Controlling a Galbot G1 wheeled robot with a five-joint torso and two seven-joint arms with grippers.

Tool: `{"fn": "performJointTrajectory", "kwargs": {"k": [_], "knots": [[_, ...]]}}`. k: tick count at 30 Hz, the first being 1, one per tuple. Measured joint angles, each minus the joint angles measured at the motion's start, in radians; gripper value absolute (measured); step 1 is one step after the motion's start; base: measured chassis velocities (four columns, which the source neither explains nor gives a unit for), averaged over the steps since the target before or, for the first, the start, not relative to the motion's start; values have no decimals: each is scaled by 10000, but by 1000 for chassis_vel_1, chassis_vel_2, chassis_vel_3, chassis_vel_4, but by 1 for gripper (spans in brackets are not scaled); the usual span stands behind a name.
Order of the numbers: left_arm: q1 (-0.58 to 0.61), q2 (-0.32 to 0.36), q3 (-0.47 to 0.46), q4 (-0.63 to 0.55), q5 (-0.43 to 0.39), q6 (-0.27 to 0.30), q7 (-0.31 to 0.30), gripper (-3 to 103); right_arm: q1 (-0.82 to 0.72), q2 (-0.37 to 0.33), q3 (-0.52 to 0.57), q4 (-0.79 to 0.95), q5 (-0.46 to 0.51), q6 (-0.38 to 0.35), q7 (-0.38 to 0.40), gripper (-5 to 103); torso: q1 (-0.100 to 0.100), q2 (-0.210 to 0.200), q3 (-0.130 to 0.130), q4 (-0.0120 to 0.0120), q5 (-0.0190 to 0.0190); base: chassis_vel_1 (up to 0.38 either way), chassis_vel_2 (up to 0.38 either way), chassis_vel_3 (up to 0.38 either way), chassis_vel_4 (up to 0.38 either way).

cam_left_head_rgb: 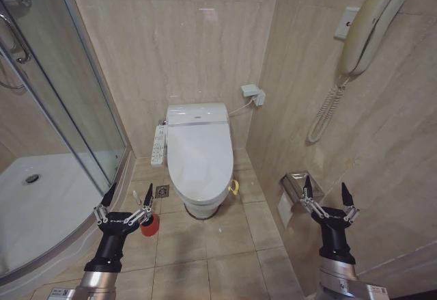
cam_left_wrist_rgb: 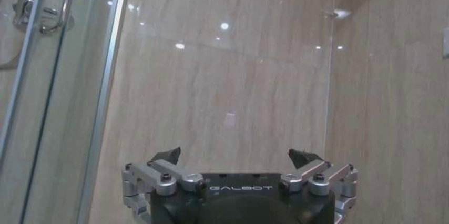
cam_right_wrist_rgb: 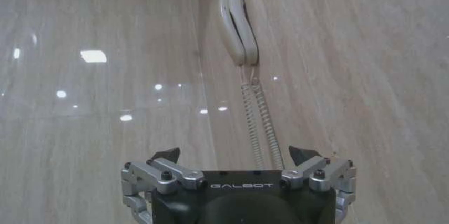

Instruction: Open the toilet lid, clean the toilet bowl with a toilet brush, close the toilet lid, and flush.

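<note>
The toilet lid (cam_left_head_rgb: 199,158) is glossy white and lies shut over the toilet, hiding the toilet bowl. A yellow loop (cam_left_head_rgb: 235,187) hangs at the lid's right edge. On the floor left of the toilet I see the red-orange cup of the toilet brush (cam_left_head_rgb: 150,225), partly behind my left gripper. My left gripper (cam_left_head_rgb: 129,193) is raised near that cup, open and holding nothing; its fingertips (cam_left_wrist_rgb: 168,154) point at the wall in the left wrist view. My right gripper (cam_left_head_rgb: 326,191) is raised at the right by the wall, open and bare (cam_right_wrist_rgb: 235,153).
A glass shower enclosure (cam_left_head_rgb: 61,95) with a white tray (cam_left_head_rgb: 48,204) fills the left. A remote panel (cam_left_head_rgb: 159,145) hangs beside the toilet. A wall phone (cam_left_head_rgb: 369,30) with coiled cord and a paper holder (cam_left_head_rgb: 295,184) are on the right wall. A floor drain (cam_left_head_rgb: 162,191) lies left of the toilet.
</note>
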Motion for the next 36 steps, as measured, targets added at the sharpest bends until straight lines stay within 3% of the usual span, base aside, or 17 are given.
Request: {"fn": "performJointTrajectory", "kwargs": {"k": [11,36], "knots": [[36,-58,-11,-21,15,-41,8,100,-45,-34,-4,-49,-14,120,3,100,-10,4,-5,-1,-1,123,-116,-112,120],[-90,-299,-154,83,-36,-34,-20,100,-157,-110,-161,-79,-23,43,41,100,-2,0,-1,-2,0,-13,7,5,-5]]}}
